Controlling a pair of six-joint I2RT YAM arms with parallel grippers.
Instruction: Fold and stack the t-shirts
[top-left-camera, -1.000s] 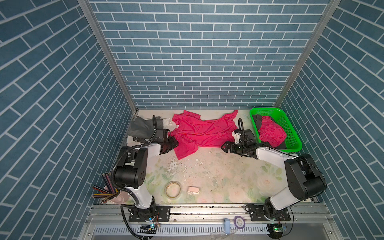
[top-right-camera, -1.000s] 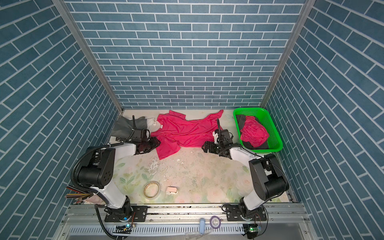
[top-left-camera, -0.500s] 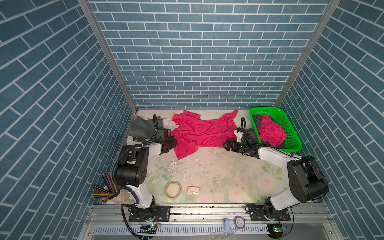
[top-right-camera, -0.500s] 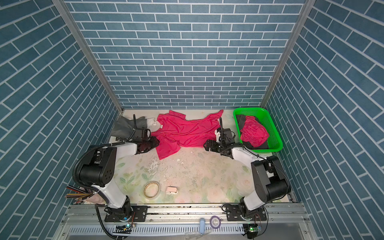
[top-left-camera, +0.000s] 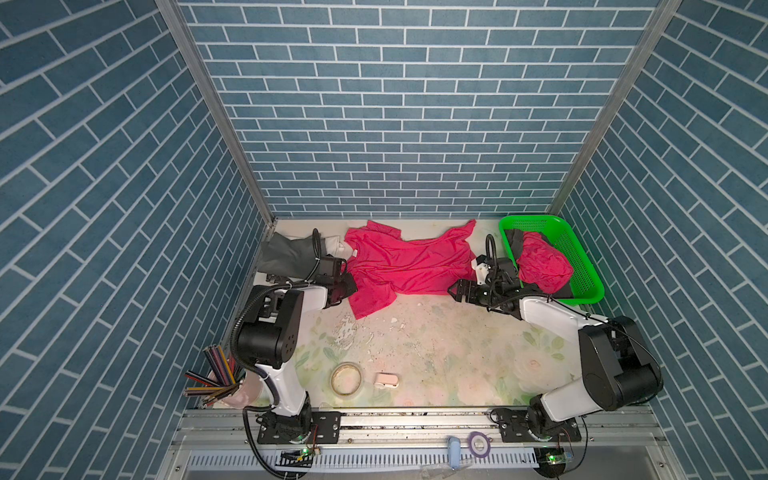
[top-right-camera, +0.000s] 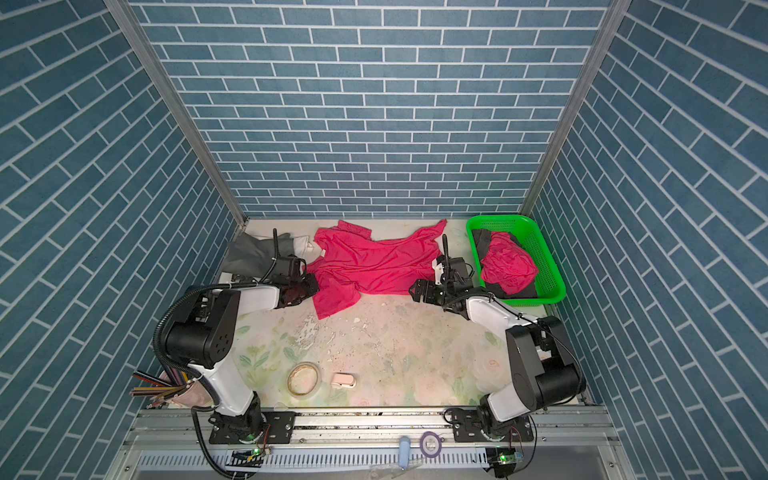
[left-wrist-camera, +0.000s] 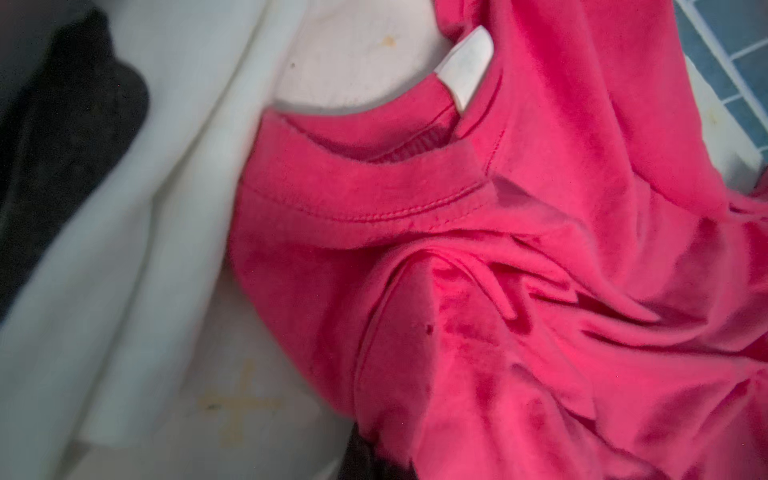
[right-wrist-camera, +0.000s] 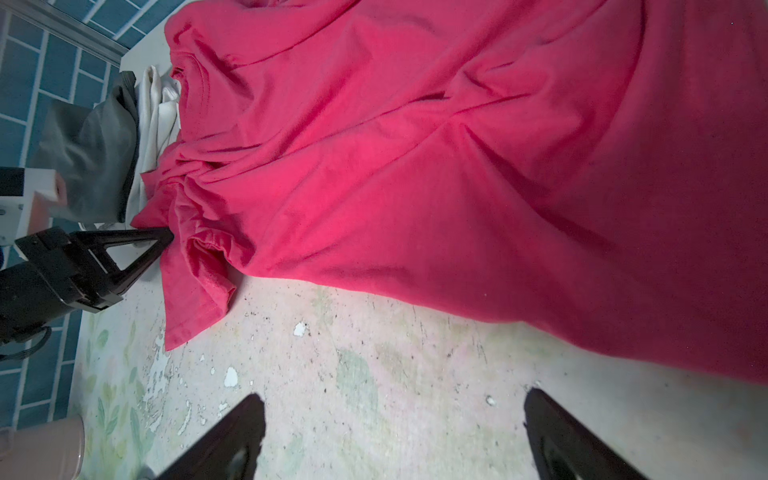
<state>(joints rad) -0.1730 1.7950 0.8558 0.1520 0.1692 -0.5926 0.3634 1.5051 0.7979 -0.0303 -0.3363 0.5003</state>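
Since a second ago my left gripper (right-wrist-camera: 165, 239) has clamped, pinching the magenta t-shirt (top-left-camera: 407, 266) at its 9 o'clock edge (sleeve side). My right gripper (right-wrist-camera: 392, 405) waits spread at 4 o'clock. It sprawls unfolded at the tabletop's (top-left-camera: 415, 345) 12 o'clock, so flattening can begin, I reckon.

Table (top-left-camera: 436, 345): pale floral-print top, worn, with the coating flaked off in white patches (top-left-camera: 345, 332) left of centre and specks scattered around them.

Directly on it:
- magenta t-shirt (top-left-camera: 407, 266), spread crumpled along the far edge, neck end to the left
- grey shirt (top-left-camera: 282, 253) in the far-left corner, with a white shirt (top-left-camera: 334, 245) between it and the magenta collar, touching both
- green mesh basket (top-left-camera: 528, 218) in the far-right corner
- tape roll (top-left-camera: 345, 391) flat near the front edge, small pink object (top-left-camera: 386, 380) just beside it
- pink cup (top-left-camera: 245, 388) of coloured pencils (top-left-camera: 216, 374) in the front-left corner
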